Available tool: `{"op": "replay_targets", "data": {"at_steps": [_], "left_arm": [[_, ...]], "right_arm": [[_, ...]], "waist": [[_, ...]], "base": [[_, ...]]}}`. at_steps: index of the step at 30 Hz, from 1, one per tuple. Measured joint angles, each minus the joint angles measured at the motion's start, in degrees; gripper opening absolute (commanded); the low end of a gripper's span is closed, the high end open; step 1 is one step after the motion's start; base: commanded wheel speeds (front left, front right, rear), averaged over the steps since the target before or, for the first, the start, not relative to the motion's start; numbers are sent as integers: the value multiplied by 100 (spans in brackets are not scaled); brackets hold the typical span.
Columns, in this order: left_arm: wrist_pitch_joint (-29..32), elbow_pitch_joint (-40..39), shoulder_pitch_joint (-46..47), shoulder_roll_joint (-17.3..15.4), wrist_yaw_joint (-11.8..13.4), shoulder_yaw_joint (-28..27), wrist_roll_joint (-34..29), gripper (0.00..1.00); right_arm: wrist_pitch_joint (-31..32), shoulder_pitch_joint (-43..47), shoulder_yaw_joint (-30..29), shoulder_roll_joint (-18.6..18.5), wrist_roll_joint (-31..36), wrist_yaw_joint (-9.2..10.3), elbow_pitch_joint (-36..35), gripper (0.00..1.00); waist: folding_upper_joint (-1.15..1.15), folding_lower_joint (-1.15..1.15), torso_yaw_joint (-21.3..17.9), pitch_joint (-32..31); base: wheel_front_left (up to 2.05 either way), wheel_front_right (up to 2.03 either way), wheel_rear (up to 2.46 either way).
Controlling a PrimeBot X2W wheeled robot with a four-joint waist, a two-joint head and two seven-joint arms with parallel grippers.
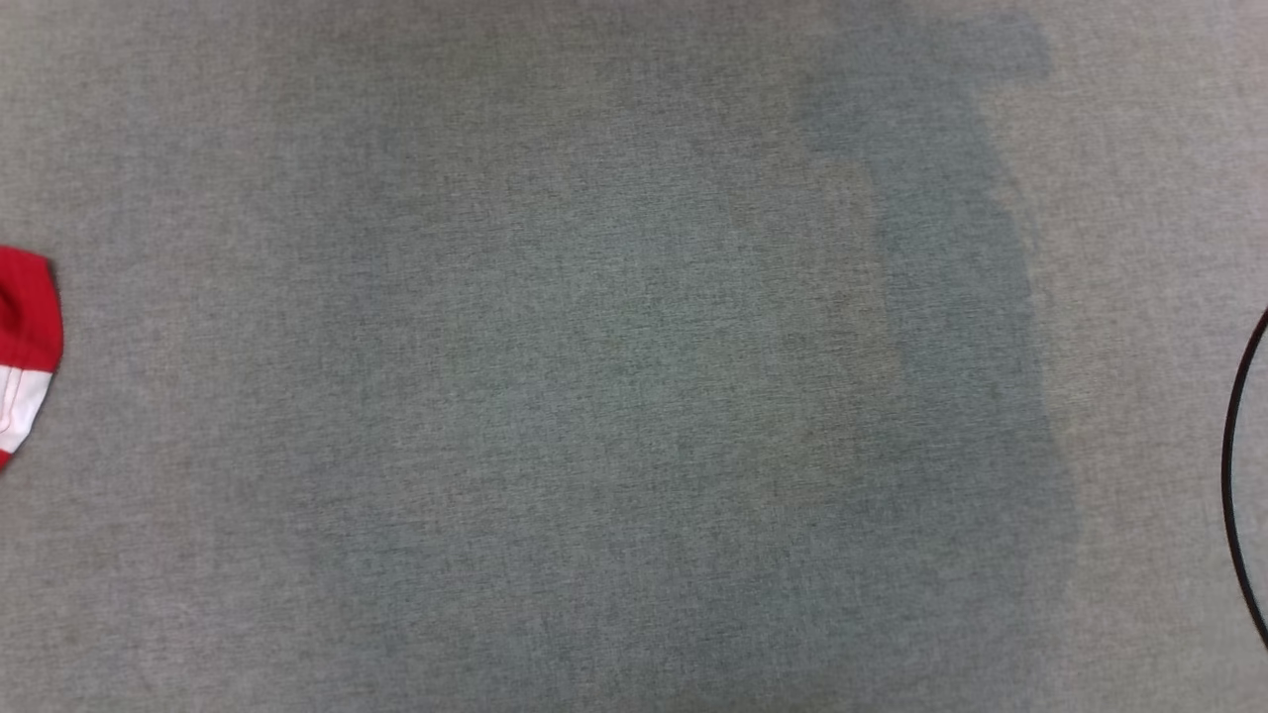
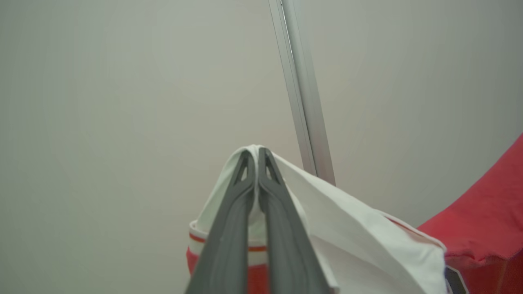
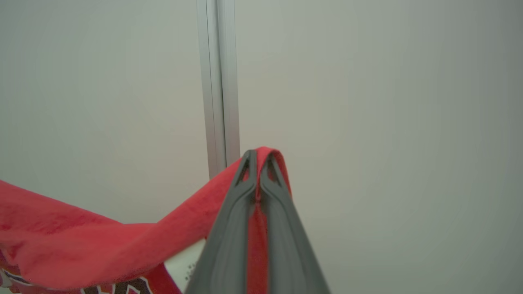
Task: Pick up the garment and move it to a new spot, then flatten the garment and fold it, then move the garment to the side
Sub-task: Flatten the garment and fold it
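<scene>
- Garment [image 2: 359, 228]: red cloth with a white section and a white band crossed by a thin red stripe.
- Held up, slack and draped, not spread flat.
- White fold pinched tight at the tips of the left gripper [image 2: 256, 152], red body hanging off to the right.
- Red fold pinched at the tips of the right gripper [image 3: 257, 157], cloth sagging away leftward, dark-and-white print low down.
- Small red-and-white corner showing at the scene's left edge in the head view.

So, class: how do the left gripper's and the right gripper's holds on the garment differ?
The left gripper pinches a white part of the garment, the right gripper a red part. In its wrist view the left gripper's cloth trails rightward, the right gripper's leftward. Both are shut on it.
</scene>
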State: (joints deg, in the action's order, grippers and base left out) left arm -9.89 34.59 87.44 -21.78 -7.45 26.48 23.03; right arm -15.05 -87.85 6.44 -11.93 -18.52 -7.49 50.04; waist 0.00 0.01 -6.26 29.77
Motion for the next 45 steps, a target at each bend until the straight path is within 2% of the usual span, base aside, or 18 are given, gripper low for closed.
{"op": "replay_targets", "data": {"at_steps": [3, 6, 14, 19, 27, 34, 45], "left_arm": [[-166, 45, -392, 21, 3, -16, 120, 0], [-341, -71, -970, 105, 148, -71, 232, 0], [-502, -706, -3268, 142, 449, -415, 514, 0], [-510, -1455, -4738, 391, 638, -726, 515, 0], [-510, -2025, -6847, 782, 710, -886, 469, 0], [-510, -2261, -8083, 1009, 833, -1054, 461, 0], [-481, -2802, -9391, 1087, 1123, -1105, 427, 0]], "right_arm": [[0, 388, 56, -9, -142, 0, -107, 0], [1, 887, 124, 27, -301, 0, -330, 0], [1, 2810, 294, 100, -533, 0, -1281, 0], [0, 4130, 230, 104, -653, 0, -1817, 0], [0, 6222, -58, 126, -946, 0, -2326, 0], [0, 7607, -268, 290, -1082, 0, -2554, 0], [171, 8859, -643, 289, -954, 0, -3182, 0]], "waist": [[0, -1, 66, 20], [0, 0, 136, 1], [0, -1, 281, -362], [0, -1, 429, -737], [0, -2, 609, -1381], [0, -2, 641, -1839], [0, -2, 580, -2352]], "base": [[0, 0, 0], [0, 0, 0], [0, 0, 0], [0, 0, 0], [0, 0, 0], [0, 0, 0], [0, 0, 0]]}}
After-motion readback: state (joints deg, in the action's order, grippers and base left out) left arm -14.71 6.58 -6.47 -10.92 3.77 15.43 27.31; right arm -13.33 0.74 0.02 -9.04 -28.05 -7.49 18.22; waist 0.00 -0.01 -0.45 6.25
